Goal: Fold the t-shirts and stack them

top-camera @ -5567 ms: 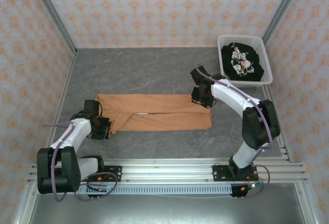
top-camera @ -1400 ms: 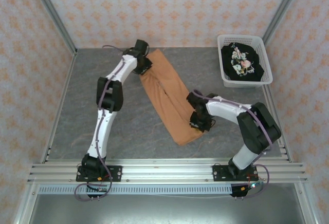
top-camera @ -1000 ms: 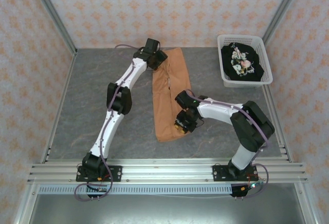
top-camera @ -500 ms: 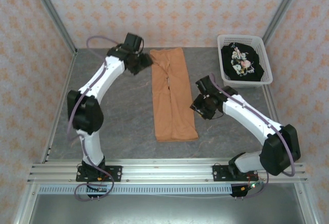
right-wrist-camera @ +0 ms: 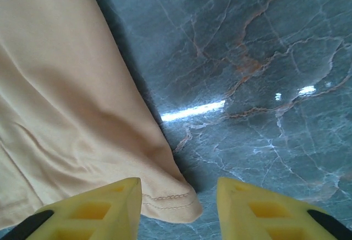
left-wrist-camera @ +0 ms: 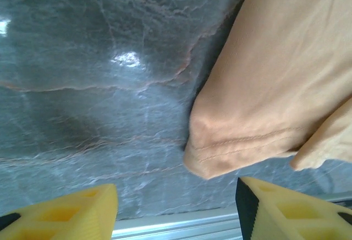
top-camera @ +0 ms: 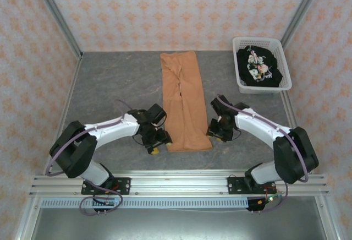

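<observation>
edges and tiny bits
orange-tan shirt (left-wrist-camera: pixel 275 75) runs off top and right edges in left wrist view, off the left in right wrist view. yellow fingers (left-wrist-camera: pixel 60 213) cropped at bottom. black shirt (top-camera: pixel 273 74) print too small to read.

Left tool (top-camera: pixel 156 142) now apparently beside shirt (top-camera: pixel 183 99) corner

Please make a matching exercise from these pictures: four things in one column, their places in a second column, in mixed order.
1. light orange-tan cloth t-shirt
2. black floral-print cloth t-shirt
3. left gripper
4. right gripper

A. inside the white plastic lattice basket
B. open, beside the orange shirt's near right corner
C. spread lengthwise on the grey table
D. open, beside the orange shirt's near left corner

Pairs: 1-C; 2-A; 3-D; 4-B
</observation>
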